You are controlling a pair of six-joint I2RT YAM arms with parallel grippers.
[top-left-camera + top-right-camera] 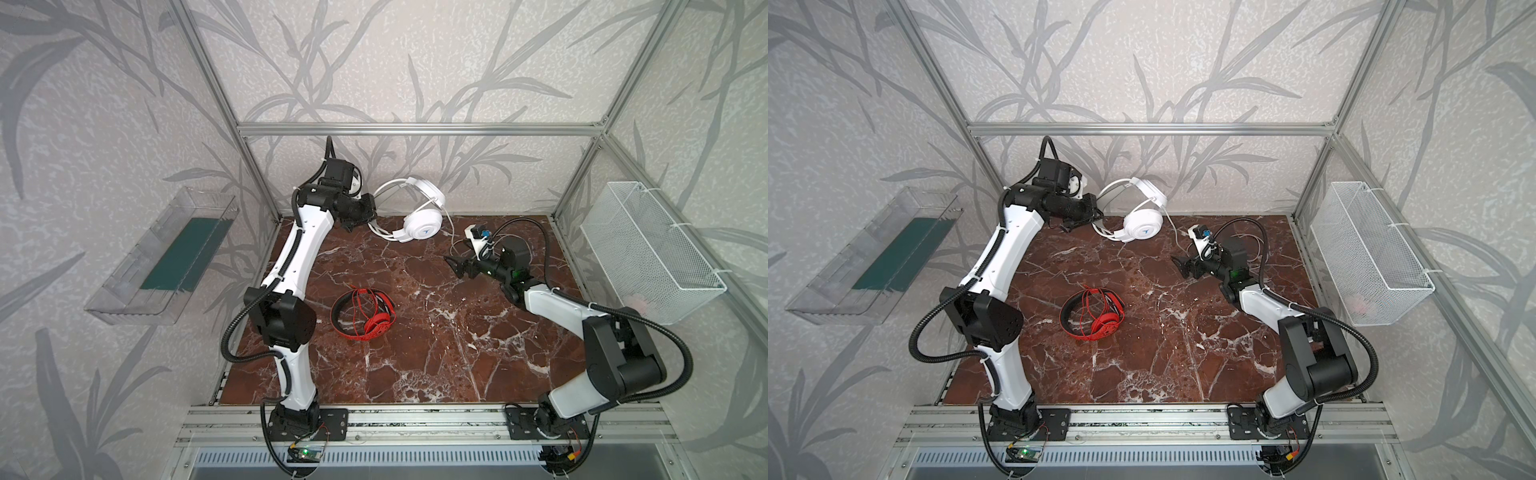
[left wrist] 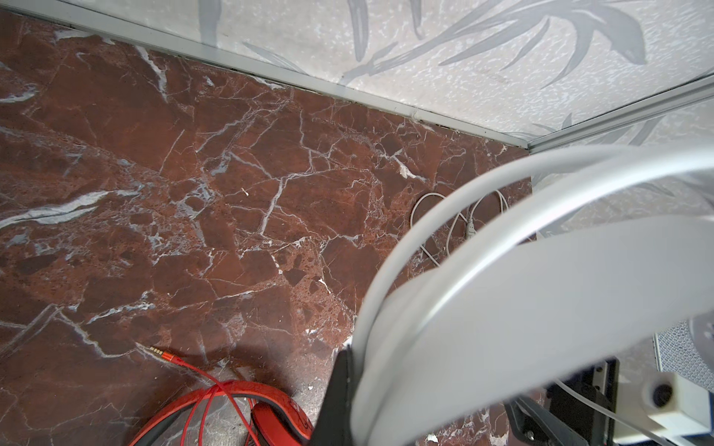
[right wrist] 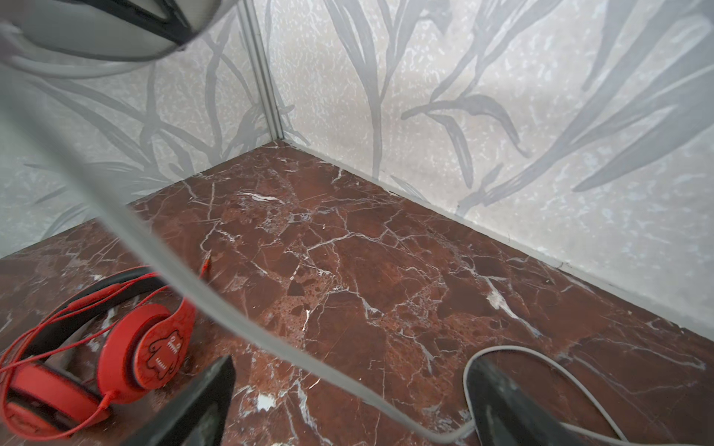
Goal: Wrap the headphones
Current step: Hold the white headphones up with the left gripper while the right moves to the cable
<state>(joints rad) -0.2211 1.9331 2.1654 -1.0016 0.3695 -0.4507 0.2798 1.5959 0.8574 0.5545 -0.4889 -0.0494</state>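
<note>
- The left gripper (image 1: pixel 362 222) is squeezed tight on the band of the white headphones (image 1: pixel 423 224).
- In the left wrist view, the wide white band fills the space between that gripper's fingers (image 2: pixel 336 401).
- The white headphones stick out past the tip of the left gripper. One round ear cup is on the side that faces the right gripper (image 1: pixel 455 267).
- The right gripper has its fingers (image 3: pixel 201 401) wide apart. It holds nothing.
- The white cable (image 3: pixel 270 340) comes down from the ear cup and crosses the gap between the right gripper's fingers. It is not pinched.
- More of the white cable lies in curls on the brown table (image 1: pixel 415 353), close by the right gripper's wrist.
- The red headphones (image 1: pixel 365 316) lie flat on the table. They are well apart from both grippers and lower than the right gripper's tips.
- The thin red cable (image 3: pixel 58 320) is looped across the red headphones. Its plug (image 2: pixel 166 353) rests on the table just beside them.
</note>
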